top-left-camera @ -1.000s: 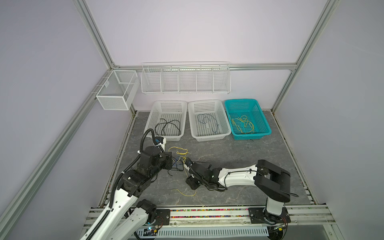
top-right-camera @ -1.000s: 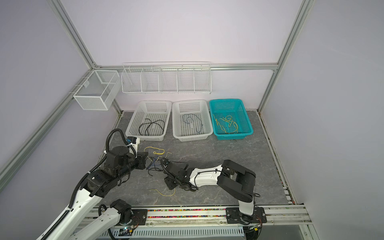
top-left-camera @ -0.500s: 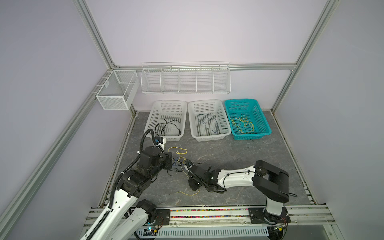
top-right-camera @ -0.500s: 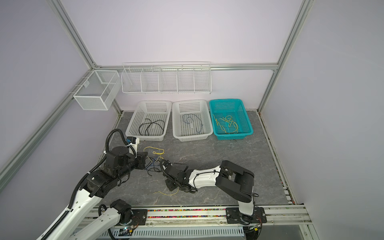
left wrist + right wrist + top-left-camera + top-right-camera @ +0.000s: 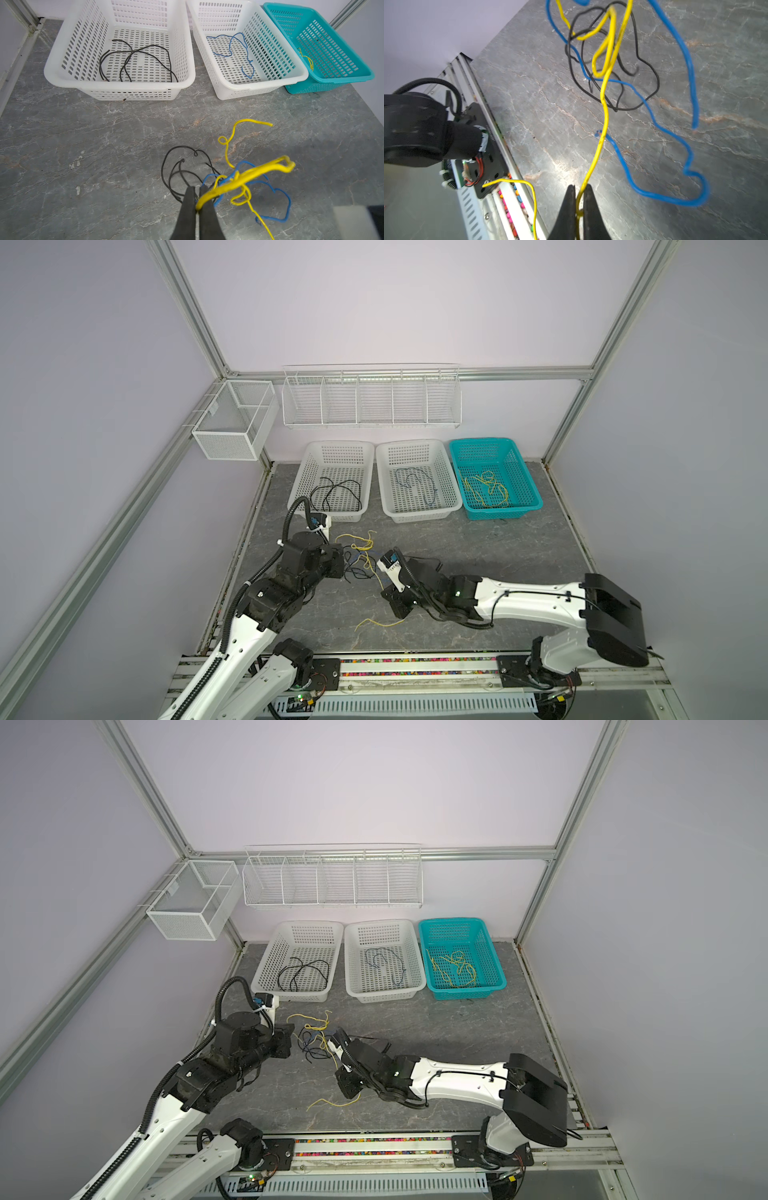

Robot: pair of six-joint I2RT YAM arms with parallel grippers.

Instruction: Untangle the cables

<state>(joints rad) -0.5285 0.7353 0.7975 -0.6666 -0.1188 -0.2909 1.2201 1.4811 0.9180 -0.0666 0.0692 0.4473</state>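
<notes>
Yellow tail (image 5: 376, 622): a loose yellow end hangs above the grey table (image 5: 498, 556), close to the front rail (image 5: 415, 670).
Right gripper (image 5: 579, 188): the fingertips are pressed together on a single yellow cable (image 5: 606, 116), which is stretched from them up into the tangle. The gripper is placed right of the tangle and nearer than it.
Left gripper (image 5: 196, 190): it is pinched on a yellow strand (image 5: 249, 174) at the tangle's left edge. Whether blue is caught too cannot be told.
Tangle (image 5: 359, 560): black, blue and yellow cables are knotted together between the two grippers, left of the table's middle. The black loops (image 5: 180, 172) are laid on the table.
Left white basket (image 5: 303, 477): black cables (image 5: 336, 493) are held inside, towards the near edge.
Middle white basket (image 5: 384, 485): a blue cable (image 5: 246, 47) is held inside.
Teal basket (image 5: 523, 477): set rightmost in the row, yellow cables (image 5: 486, 489) are held inside.
Far wall: a white wire rack (image 5: 370, 398) is hung there, and a mesh box (image 5: 232, 423) is fixed at the far left.
</notes>
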